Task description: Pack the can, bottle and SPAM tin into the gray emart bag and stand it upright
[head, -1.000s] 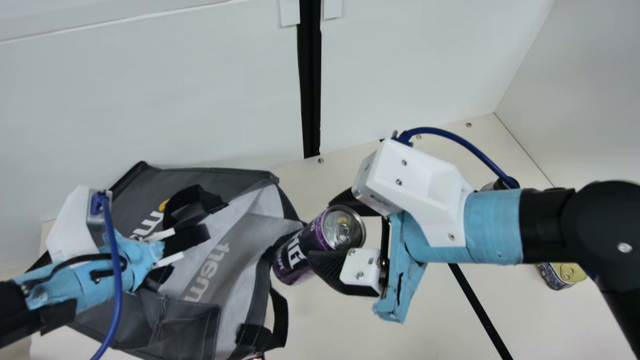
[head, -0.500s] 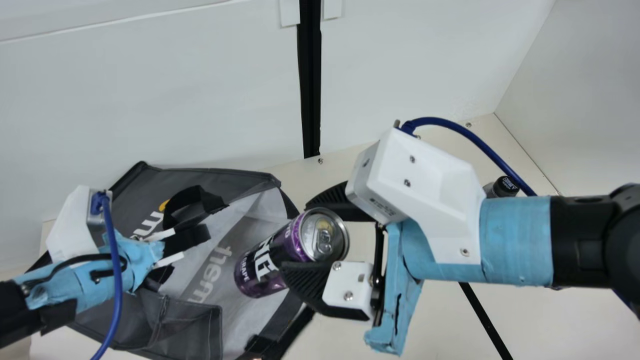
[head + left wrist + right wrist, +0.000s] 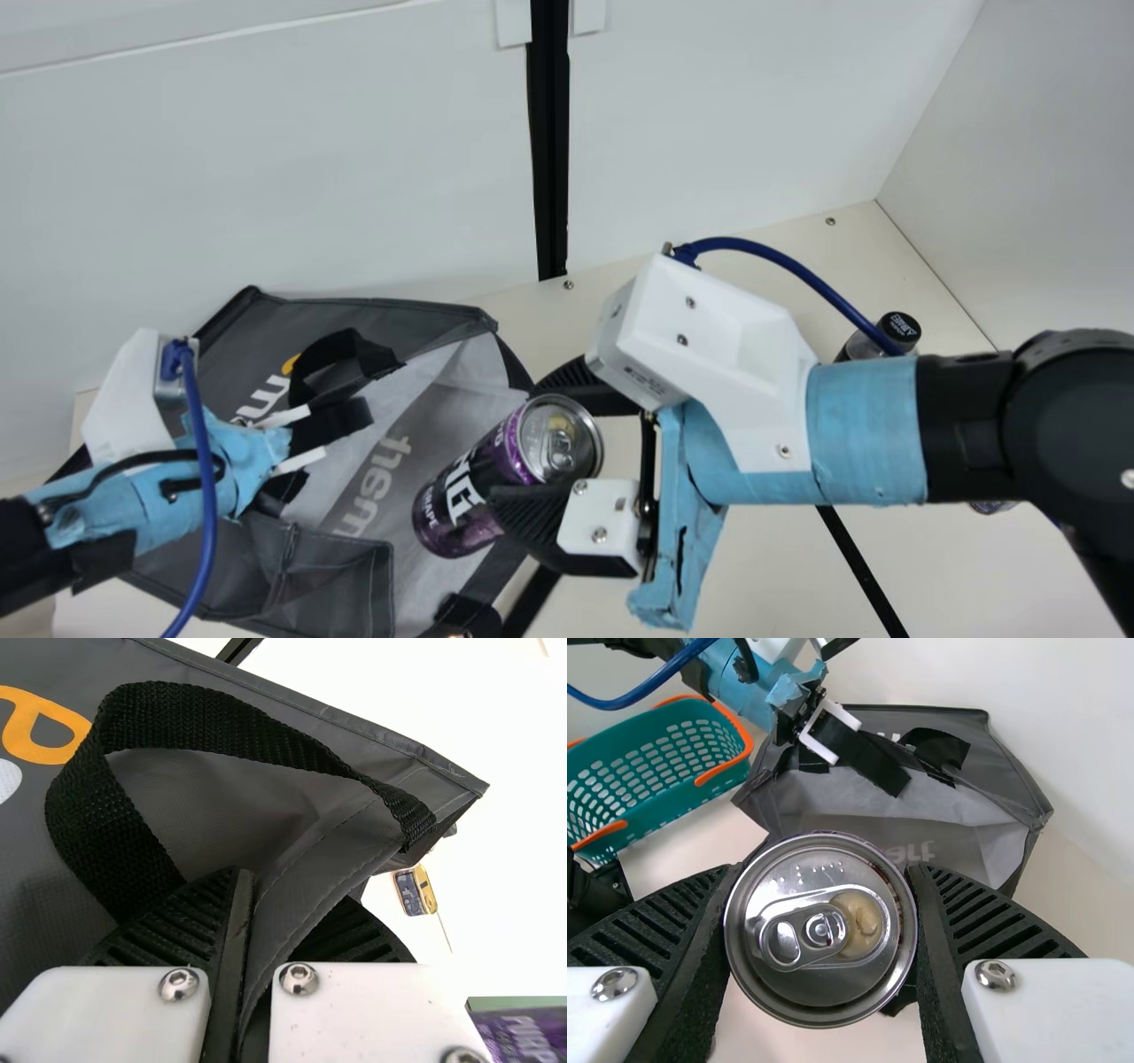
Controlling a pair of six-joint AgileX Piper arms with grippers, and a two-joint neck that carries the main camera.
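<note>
Purple and black, the can [image 3: 465,496] is clasped in the right claw [image 3: 524,446] near the middle of the frame, tilted with its tab end up; a second ago it was by the bag's right-hand edge, and it has since swung left and now overlaps the pale lining, with only a slight drop down the frame over the last half second; that brings the first packing step close to its release, though I cannot tell whether the base is already below the rim; beyond it, the gray emart bag [image 3: 257,330] slumps across the lower left, its wall pinched by the left claw [image 3: 282,921] just as before, which should keep the mouth steady; farther off, the bottle [image 3: 899,328] stands at the right of the frame and the SPAM tin [image 3: 415,892] sits on the worktop [image 3: 735,567], both still to be packed
</note>
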